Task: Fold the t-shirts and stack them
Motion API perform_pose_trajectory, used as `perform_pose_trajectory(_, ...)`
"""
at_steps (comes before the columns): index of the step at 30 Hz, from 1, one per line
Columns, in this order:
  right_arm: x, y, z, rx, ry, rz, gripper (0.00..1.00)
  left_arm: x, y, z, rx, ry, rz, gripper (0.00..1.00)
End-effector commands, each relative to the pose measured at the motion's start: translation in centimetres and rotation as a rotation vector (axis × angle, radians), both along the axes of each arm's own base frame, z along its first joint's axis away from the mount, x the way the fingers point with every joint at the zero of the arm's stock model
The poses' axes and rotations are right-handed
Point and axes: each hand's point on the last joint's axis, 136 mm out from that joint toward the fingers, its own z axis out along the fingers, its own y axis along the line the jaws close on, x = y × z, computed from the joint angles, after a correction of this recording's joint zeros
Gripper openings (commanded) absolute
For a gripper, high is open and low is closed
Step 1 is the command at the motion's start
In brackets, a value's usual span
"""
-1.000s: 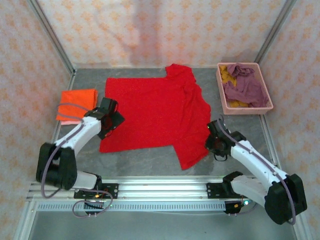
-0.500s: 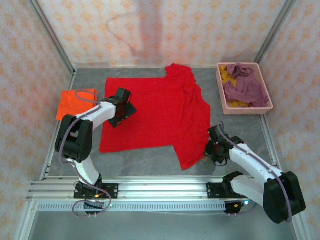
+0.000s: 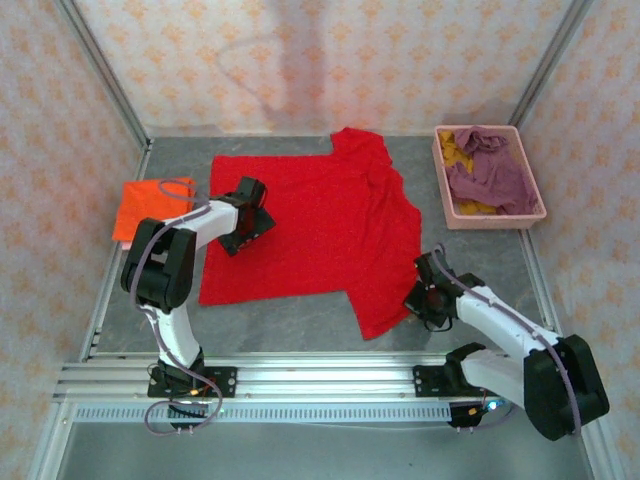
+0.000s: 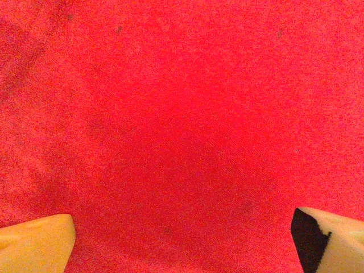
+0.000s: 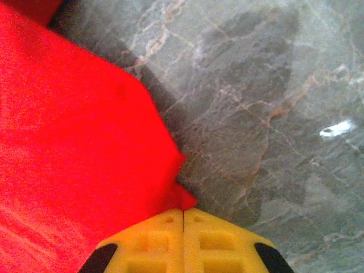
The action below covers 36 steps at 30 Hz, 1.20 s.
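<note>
I find the right gripper (image 3: pixel 418 298) nearest the arm bases, at the lower sleeve corner of the red t-shirt (image 3: pixel 320 220). On the right wrist view its yellow fingers (image 5: pixel 222 239) are pressed together, and the tip of the red sleeve is pinched where they meet, above the grey marbled table (image 5: pixel 273 114).

The red t-shirt lies spread flat across the middle of the table. The left gripper (image 3: pixel 245 215) is over the shirt's left part. On the left wrist view its fingertips (image 4: pixel 34 239) stand wide apart, with red cloth under the gap.

The orange t-shirt (image 3: pixel 150 205) lies folded near the table's left edge. At far right, the pink basket (image 3: pixel 500 220) holds the mauve-purple t-shirt (image 3: pixel 490 175) over the mustard yellow t-shirt (image 3: pixel 455 150).
</note>
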Motion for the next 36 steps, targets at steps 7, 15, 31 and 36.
perform_pose_trajectory(7,-2.6,-1.6,1.2,-0.025,0.033,-0.072,0.0,0.4,0.7,-0.3,0.031,0.006,0.009,0.99)
perform_pose_trajectory(15,-5.6,-3.7,2.2,-0.093,0.109,-0.157,0.0,0.6,0.6,-0.5,0.024,0.008,0.008,0.99)
perform_pose_trajectory(31,8.1,0.3,9.2,-0.028,-0.346,-0.004,0.64,3.9,0.5,1.8,-0.039,-0.088,0.007,0.99)
perform_pose_trajectory(36,17.5,3.4,8.8,-0.071,-0.419,0.085,0.52,6.2,1.3,1.2,-0.034,-0.076,0.028,0.99)
